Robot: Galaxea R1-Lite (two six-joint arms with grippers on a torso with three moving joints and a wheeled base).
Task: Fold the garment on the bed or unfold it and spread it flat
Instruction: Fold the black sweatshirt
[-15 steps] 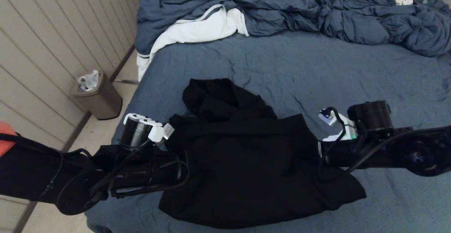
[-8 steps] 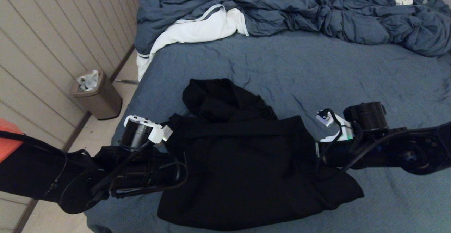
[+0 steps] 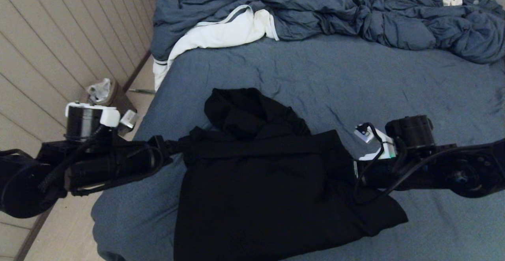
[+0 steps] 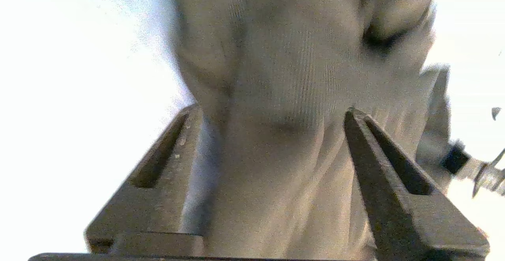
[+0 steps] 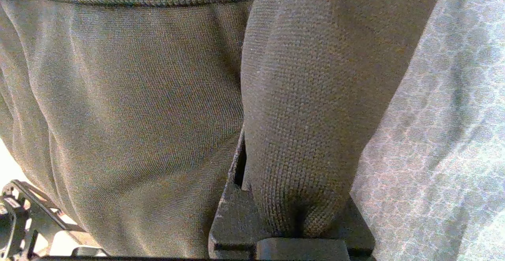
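The garment (image 3: 256, 182), a black hoodie, lies bunched on the near part of the bed (image 3: 355, 75), its hood pointing away from me. My left gripper (image 3: 173, 147) sits at the garment's left edge. In the left wrist view this gripper (image 4: 270, 113) is open, and loose garment cloth (image 4: 292, 55) lies between the spread jaws. My right gripper (image 3: 355, 170) is at the garment's right edge, its tips buried in the cloth. The right wrist view shows that gripper (image 5: 292, 166) shut on a fold of the garment (image 5: 130, 95), with the bed sheet (image 5: 442, 134) beside it.
A rumpled blue-grey comforter (image 3: 315, 8) and a white cloth (image 3: 221, 32) lie along the far side of the bed. A brown bin (image 3: 104, 95) stands on the floor by the panelled wall, just behind my left arm. The bed's left edge runs under that arm.
My left gripper has opened and let go of the garment, and the left wrist has moved out to the left past the bed's edge, with the fingers still at the garment's left edge. The right arm has hardly moved.
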